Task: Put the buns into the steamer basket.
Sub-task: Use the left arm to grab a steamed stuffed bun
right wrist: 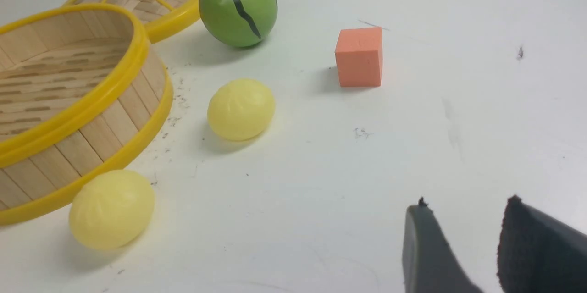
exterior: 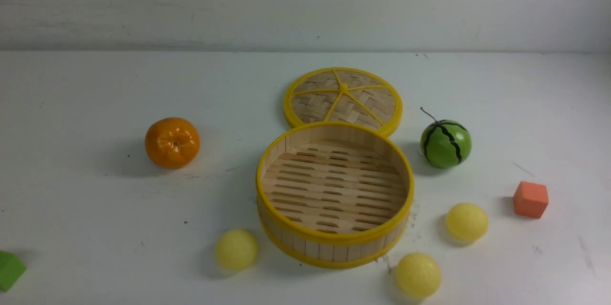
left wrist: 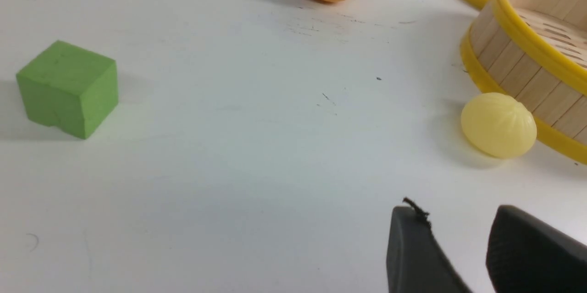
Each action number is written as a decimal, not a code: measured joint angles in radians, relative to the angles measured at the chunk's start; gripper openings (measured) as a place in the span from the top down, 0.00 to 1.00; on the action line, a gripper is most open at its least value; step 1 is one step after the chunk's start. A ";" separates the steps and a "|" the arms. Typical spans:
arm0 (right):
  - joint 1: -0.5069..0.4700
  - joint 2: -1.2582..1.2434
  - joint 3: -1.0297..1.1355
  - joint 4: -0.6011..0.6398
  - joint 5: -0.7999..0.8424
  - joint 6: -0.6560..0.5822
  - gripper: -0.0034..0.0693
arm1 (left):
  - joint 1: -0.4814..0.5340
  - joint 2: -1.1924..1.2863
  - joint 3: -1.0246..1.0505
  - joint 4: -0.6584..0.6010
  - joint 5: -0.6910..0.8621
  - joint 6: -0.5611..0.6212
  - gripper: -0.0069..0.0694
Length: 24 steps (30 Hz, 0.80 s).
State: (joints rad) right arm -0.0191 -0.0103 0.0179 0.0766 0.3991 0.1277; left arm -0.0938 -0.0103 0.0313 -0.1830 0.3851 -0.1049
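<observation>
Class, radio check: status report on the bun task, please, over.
Both jaws open, empty. Three buns on table, outside steamer basket; basket empty. Lid off, nothing blocking.

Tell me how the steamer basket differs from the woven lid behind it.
The steamer basket has an upright wooden wall; the lid is a flat disc. The basket's floor is slotted slats; the lid's face is woven, with yellow spokes. The basket sits in front, its far rim hiding the lid's near edge. Both are round, pale wood with yellow rims, resting on the table.
</observation>
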 joint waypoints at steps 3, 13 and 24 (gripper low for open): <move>0.000 0.000 0.000 0.000 0.000 0.000 0.62 | 0.000 0.000 0.000 0.000 0.000 0.001 0.60; 0.000 0.000 0.000 0.000 0.000 0.000 0.62 | 0.000 0.000 0.000 -0.191 -0.150 -0.065 0.60; 0.000 0.000 0.000 0.000 0.000 0.000 0.62 | 0.000 0.000 -0.017 -0.705 -0.379 -0.188 0.67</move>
State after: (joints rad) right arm -0.0191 -0.0103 0.0179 0.0766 0.3991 0.1277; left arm -0.0938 -0.0103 0.0138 -0.8883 0.0064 -0.2927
